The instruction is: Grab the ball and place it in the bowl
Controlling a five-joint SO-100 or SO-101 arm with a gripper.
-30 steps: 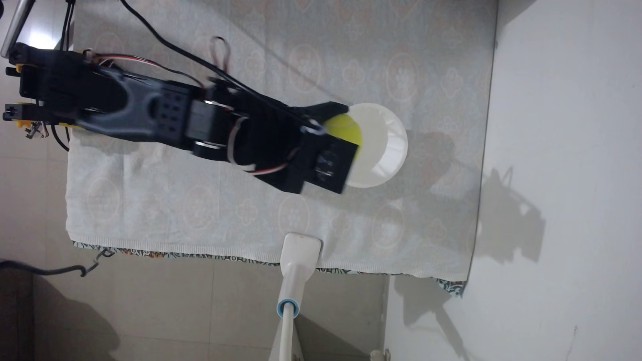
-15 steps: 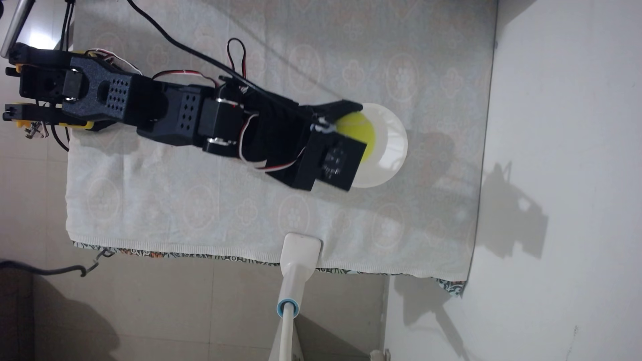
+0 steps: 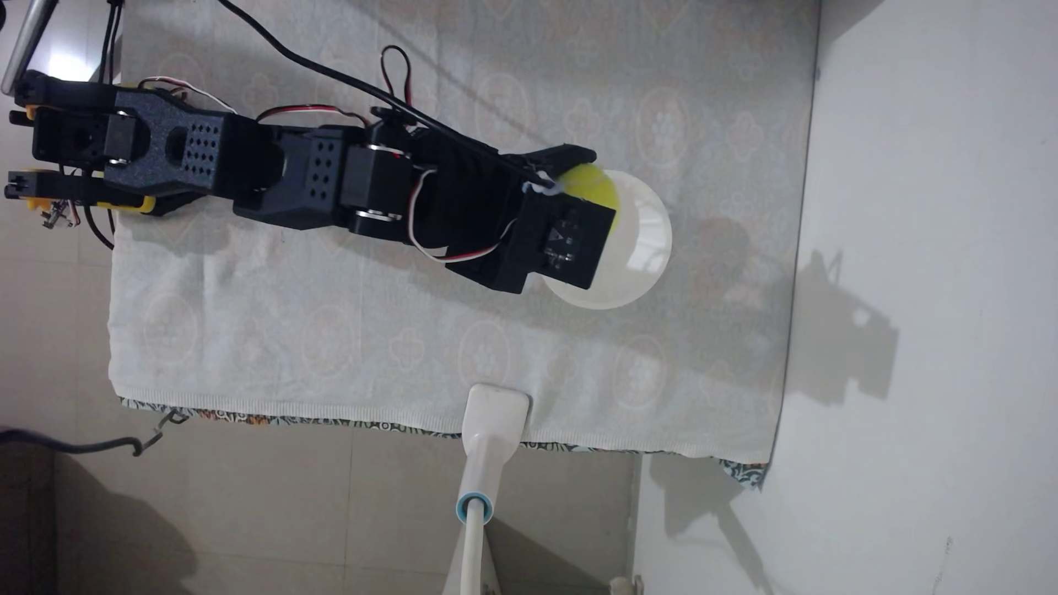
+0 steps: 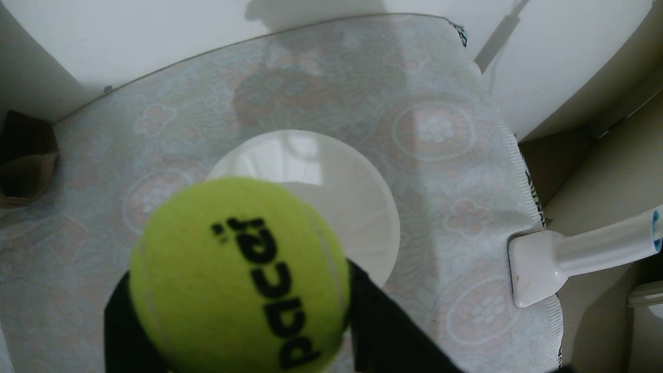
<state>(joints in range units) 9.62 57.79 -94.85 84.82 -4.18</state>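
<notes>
Tennis ball (image 4: 236, 276): clamped between the black fingers (image 4: 387, 322) of your gripper (image 3: 592, 174), held above the near part of the bowl.
Bowl (image 4: 362, 201): white, fluted wall, sits on the patterned cloth (image 3: 343, 320); in the fixed view the ball (image 3: 595, 186) overlaps its upper-left rim.
Your step: judged mid-carry. Bring the ball over the flat bottom before you let go, and release low so it does not bounce out.
Gripper state: closed on the ball.
Around: white clamp head (image 3: 496, 413) at the cloth's edge, well apart from the bowl (image 3: 641, 252); nothing blocks your path.
</notes>
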